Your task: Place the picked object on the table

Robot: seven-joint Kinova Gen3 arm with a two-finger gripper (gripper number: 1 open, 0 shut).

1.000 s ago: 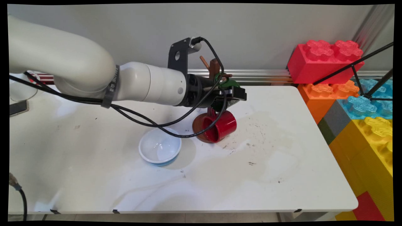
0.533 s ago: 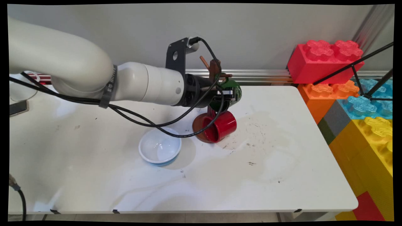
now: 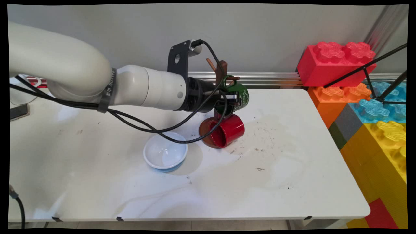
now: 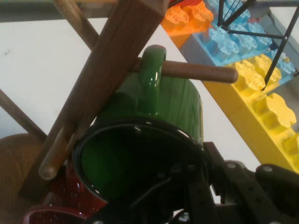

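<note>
Hand view: pincer pinching glossy green mug rim; handle over wooden peg.

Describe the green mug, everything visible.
The green mug is glossy dark green, ceramic by its look, with a dark interior. It hangs tilted on the wooden mug tree: its handle is looped over a peg, its mouth facing the hand camera. The gripper is at its rim; actual contact cannot be told. The red mug hangs just below. The main view shows pale markings on its side.

Bright, even light; soft shadows; hand view slightly blurred.
</note>
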